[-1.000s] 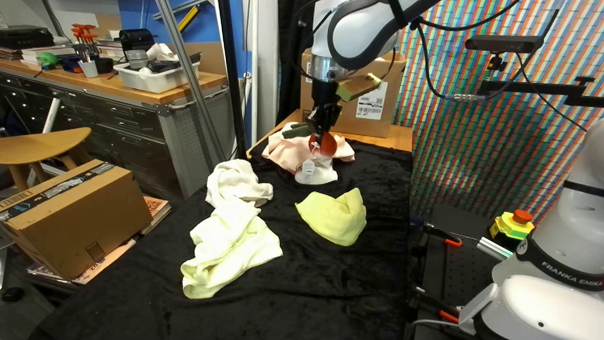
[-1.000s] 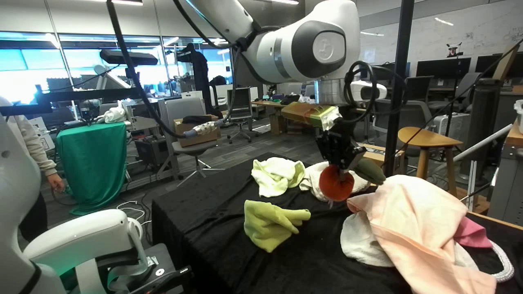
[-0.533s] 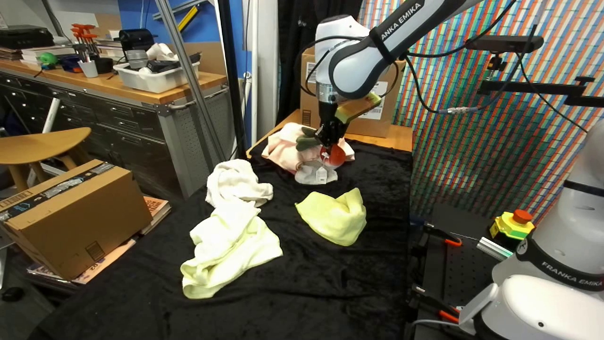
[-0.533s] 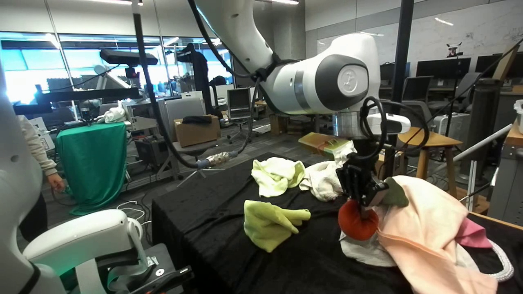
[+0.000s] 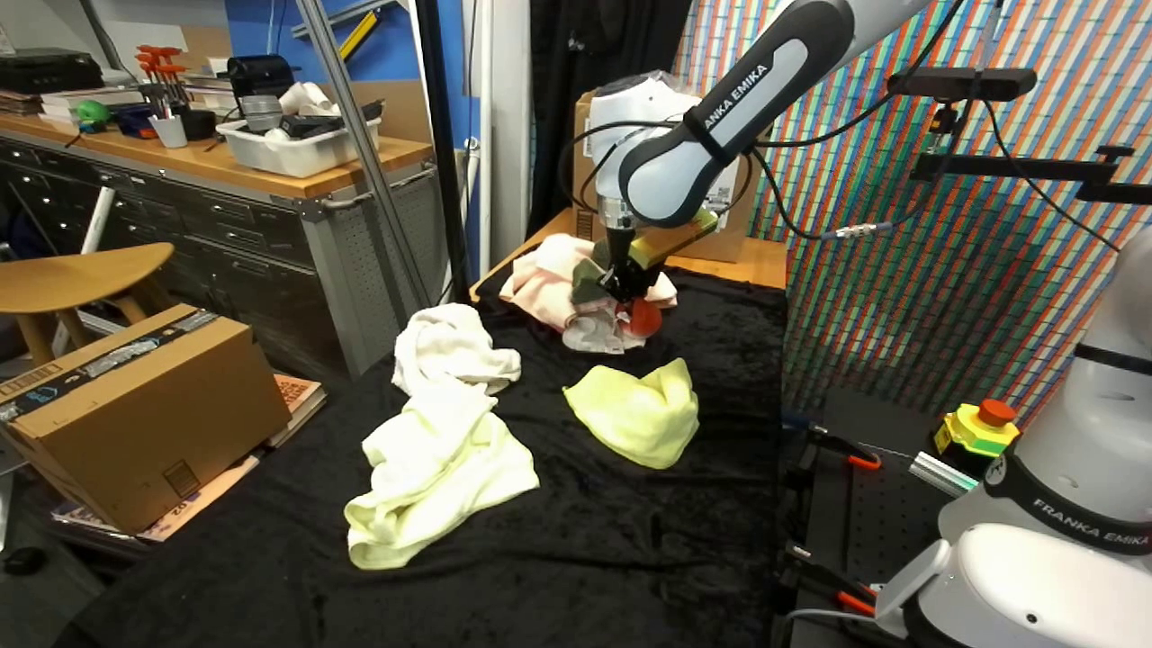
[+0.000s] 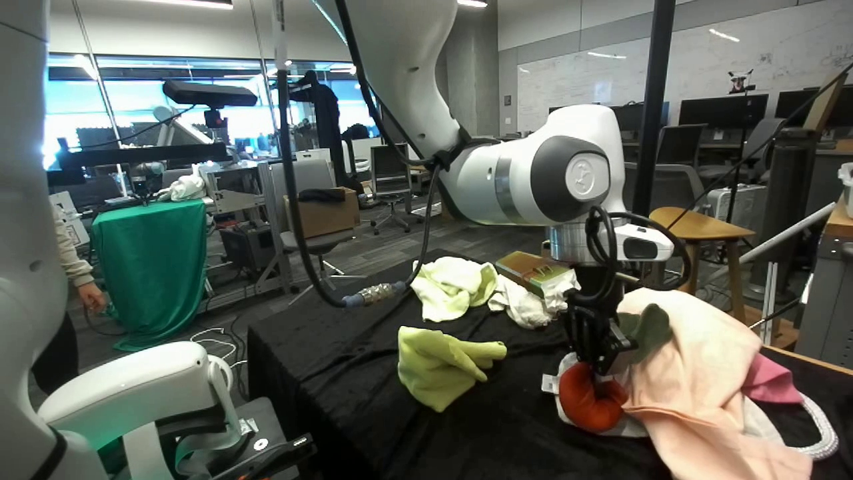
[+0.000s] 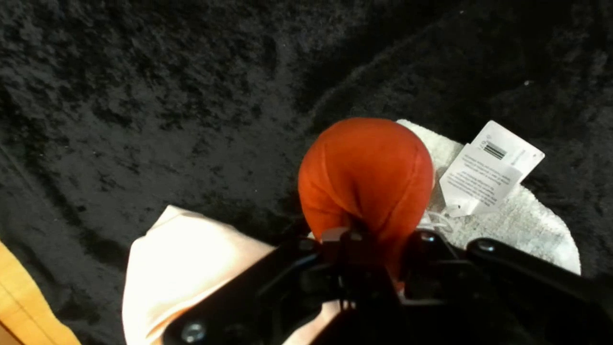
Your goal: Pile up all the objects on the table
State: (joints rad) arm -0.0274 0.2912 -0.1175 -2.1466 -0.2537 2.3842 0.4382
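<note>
Pale yellow cloth (image 5: 441, 468) and white cloth (image 5: 453, 351) slump by the left edge of the table (image 5: 576, 567) in an exterior view; limp stuff, so I'd pinch any fold; pink cloth (image 5: 544, 286) bunches at the far edge; right by it my gripper (image 6: 598, 375) is clamped on the orange-red ball (image 7: 366, 167); hanging or resting, can't tell; looks light and squishy, so pinching that crease should do; yellow-green cloth (image 5: 637, 418), toward the right edge, I'd grab by its rolled fold.
</note>
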